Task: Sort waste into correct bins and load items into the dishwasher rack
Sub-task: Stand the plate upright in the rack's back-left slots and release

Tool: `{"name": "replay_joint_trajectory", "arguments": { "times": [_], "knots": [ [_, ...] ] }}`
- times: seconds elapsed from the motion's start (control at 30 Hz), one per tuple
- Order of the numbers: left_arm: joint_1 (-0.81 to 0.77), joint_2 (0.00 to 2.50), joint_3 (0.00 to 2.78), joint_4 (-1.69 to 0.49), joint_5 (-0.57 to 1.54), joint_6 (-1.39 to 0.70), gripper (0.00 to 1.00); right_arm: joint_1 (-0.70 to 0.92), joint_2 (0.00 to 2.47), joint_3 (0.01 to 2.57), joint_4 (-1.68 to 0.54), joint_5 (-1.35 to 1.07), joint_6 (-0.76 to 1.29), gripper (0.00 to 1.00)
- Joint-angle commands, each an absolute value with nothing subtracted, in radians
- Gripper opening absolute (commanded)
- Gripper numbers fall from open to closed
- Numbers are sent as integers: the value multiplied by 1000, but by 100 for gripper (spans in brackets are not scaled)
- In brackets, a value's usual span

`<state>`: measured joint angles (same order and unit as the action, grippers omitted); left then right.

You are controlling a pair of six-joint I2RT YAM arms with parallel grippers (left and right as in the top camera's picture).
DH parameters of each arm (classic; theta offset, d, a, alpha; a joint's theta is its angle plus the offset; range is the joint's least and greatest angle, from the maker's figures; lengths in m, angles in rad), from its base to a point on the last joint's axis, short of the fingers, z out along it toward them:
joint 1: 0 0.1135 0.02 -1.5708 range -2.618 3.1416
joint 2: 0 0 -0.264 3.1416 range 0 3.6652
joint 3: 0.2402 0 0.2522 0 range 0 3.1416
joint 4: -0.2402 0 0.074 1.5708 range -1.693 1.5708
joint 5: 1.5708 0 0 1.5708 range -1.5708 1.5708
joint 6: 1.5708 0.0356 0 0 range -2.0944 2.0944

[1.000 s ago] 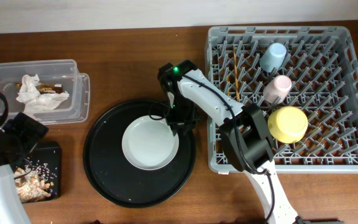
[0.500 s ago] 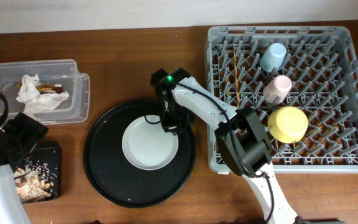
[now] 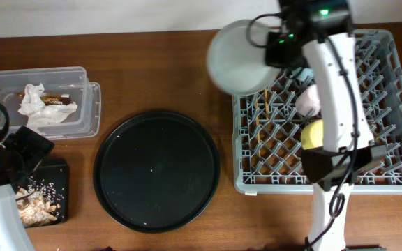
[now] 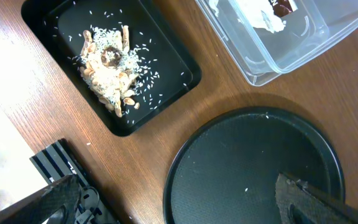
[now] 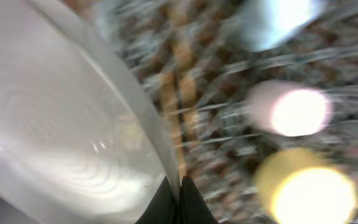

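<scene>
The right claw (image 5: 176, 200) is pinching the rim of the round white-grey plate (image 3: 239, 56), its fingers pressing together on the edge. It is holding the plate raised over the upper-left corner of the dishwasher rack (image 3: 382, 184) as seen from overhead, with part of the plate overhanging the rack's left wall. Inside the rack, the chopsticks (image 3: 262, 104) are lying near its left side. The pink cup (image 3: 309, 101) and the yellow bowl (image 3: 313, 134) are sitting near its middle, partly hidden by the right arm. Just left of the rack, the round black tray (image 3: 155, 171) is lying on the desk (image 3: 152, 70). Well to the left of the rack, the clear tub (image 3: 82, 120) is holding the tissue paper (image 3: 37, 108) and the black container (image 4: 185, 65) is holding the food scraps (image 4: 107, 71). The left claw (image 4: 178, 183) is hovering left of the rack and the tray, fingers spread wide with nothing between them
</scene>
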<state>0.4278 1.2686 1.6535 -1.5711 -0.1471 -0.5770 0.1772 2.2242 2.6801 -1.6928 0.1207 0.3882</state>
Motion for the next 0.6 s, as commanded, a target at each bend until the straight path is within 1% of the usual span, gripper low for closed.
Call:
{"name": "replay_joint_trajectory", "arguments": {
  "times": [0.0, 0.03, 0.13, 0.27, 0.37, 0.5, 0.57],
  "knots": [
    [434, 1262, 1662, -1573, -154, -580, 99, 110, 2206, 2690, -1698, 468, 489, 4],
    [434, 1262, 1662, -1573, -154, -580, 99, 101, 2206, 2690, -1690, 530, 508, 4],
    [434, 1262, 1662, -1573, -154, -580, 99, 98, 2213, 2676, -1629, 607, 508, 4],
    [434, 1262, 1662, -1573, -154, -580, 99, 100, 2257, 2673, -1596, 603, 578, 4],
    [434, 1262, 1662, -1573, -154, -580, 99, 129, 2281, 2673, -1592, 541, 586, 4],
    [434, 1262, 1662, -1573, -154, -580, 99, 198, 2298, 2673, -1547, 562, 586, 4],
    [434, 1262, 1662, -1573, -154, -580, 99, 224, 2314, 2673, -1540, 634, 611, 4]
  ]
}}
